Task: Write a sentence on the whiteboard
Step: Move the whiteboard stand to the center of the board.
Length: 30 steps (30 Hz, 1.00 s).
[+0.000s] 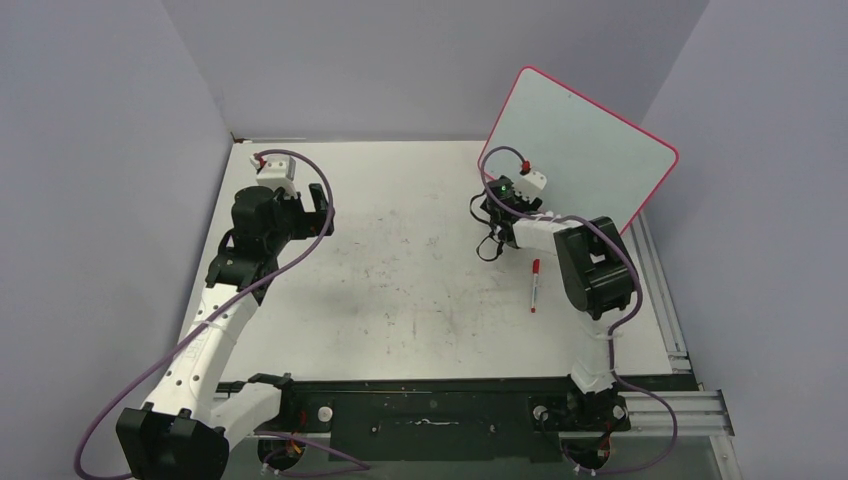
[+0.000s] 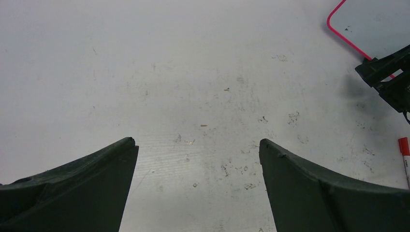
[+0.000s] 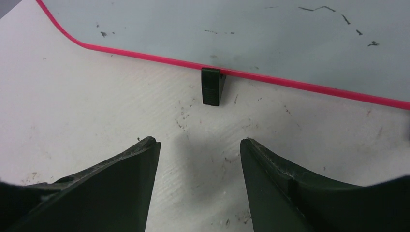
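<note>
Lavender-grey walls box in a scuffed white worktop (image 1: 400,300). From above, the whiteboard (image 1: 590,140) stands tilted just beyond the right pincer (image 1: 492,212), and a red-capped marker (image 1: 535,285) lies just behind that pincer. Left wrist view: the left pincer (image 2: 198,145) gapes wide, empty. Right wrist view: the jaws stand apart, empty, with the whiteboard's black foot (image 3: 212,87) just ahead.

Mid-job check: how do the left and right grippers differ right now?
The left gripper stands wider open than the right gripper. The left gripper hangs over scuffed table, away from the whiteboard; the right gripper faces the whiteboard's lower rim, near its black foot. Both are open and empty; the marker lies on the table.
</note>
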Tool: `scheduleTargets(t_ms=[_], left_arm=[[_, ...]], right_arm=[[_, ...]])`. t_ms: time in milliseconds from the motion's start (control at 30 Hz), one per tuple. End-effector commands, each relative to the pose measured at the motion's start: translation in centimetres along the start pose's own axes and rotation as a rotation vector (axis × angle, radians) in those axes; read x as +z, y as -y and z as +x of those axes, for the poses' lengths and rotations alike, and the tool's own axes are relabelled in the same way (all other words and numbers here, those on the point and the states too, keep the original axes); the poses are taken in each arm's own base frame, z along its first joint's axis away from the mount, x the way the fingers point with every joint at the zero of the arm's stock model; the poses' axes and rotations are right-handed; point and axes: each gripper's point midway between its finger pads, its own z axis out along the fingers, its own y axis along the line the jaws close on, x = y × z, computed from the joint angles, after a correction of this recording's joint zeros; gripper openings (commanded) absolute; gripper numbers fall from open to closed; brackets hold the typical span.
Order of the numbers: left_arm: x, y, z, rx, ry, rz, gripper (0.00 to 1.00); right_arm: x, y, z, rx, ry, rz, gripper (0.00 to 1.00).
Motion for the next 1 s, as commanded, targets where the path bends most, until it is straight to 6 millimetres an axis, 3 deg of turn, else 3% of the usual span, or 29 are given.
scheduleTargets(t_ms=[0, 433, 700, 967], left_arm=[[-0.3, 0.7, -1.9, -0.003, 0.065, 0.024, 0.96], [-0.5, 1.3, -2.0, -0.005, 0.068, 0.059, 0.96], [-0.4, 1.4, -1.9, -0.008, 0.064, 0.066, 0.96], [-0.3, 1.5, -1.8, -0.011, 0.062, 0.071, 0.96]], right_arm=[[1.8, -0.8, -2.0, 0.051, 0.03, -0.012, 0.61], [4.1, -0.4, -2.8, 0.001, 0.053, 0.026, 0.58], [4.9, 0.2, -2.4, -0.005, 0.051, 0.047, 0.47], [5.4, 0.9, -2.6, -0.002, 0.054, 0.073, 0.44]])
